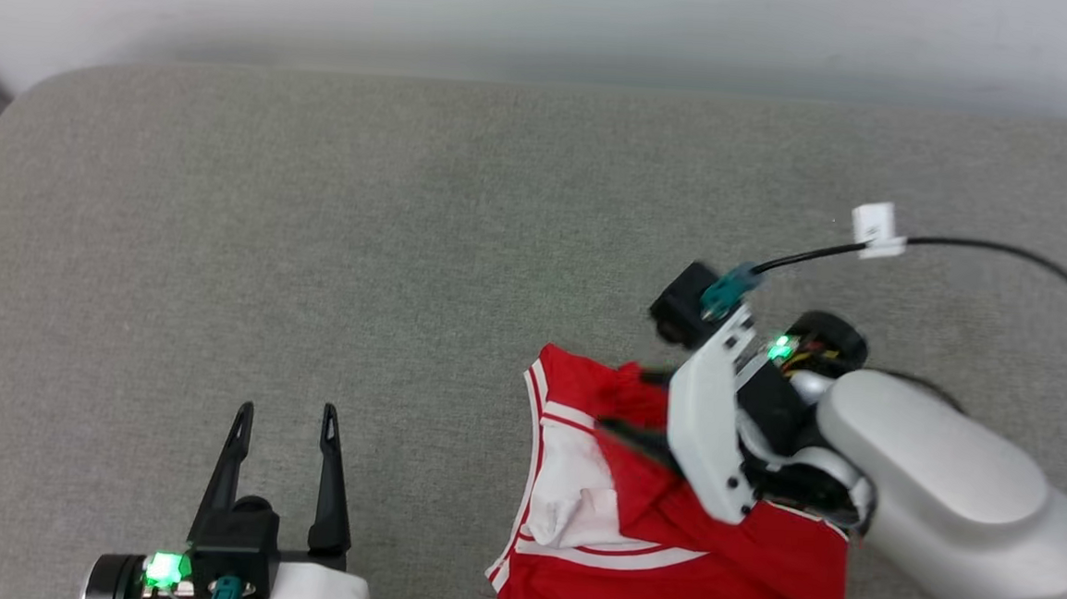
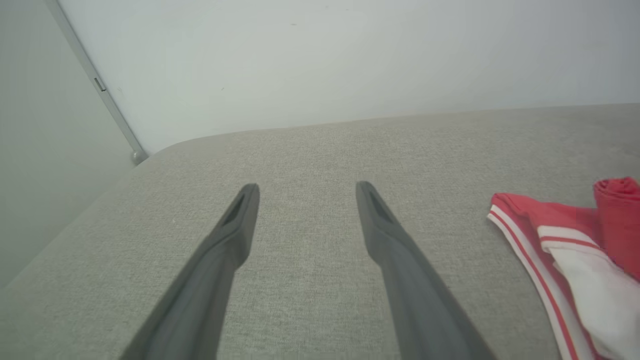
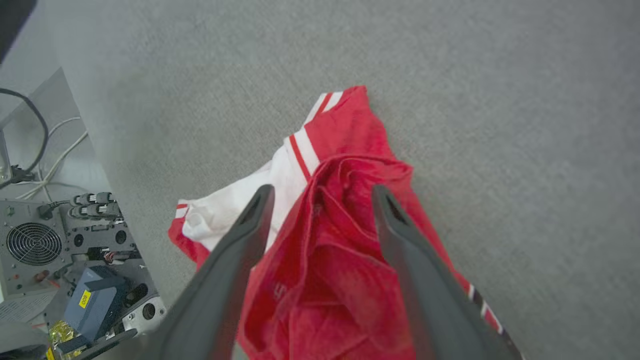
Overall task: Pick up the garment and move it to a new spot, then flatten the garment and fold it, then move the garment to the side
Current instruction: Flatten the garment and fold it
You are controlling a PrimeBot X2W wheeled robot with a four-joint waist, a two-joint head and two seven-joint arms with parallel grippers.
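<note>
Garment (image 1: 665,567) on grey cushion (image 1: 315,231), right claw (image 1: 625,400) spread above, cable (image 1: 1009,247) beyond

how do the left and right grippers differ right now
The left gripper sits over bare grey cushion, apart from the garment; the right gripper is over the crumpled garment. The left gripper's fingers point away from the robot; the right gripper's point toward its left. Both are open, holding nothing.
</note>
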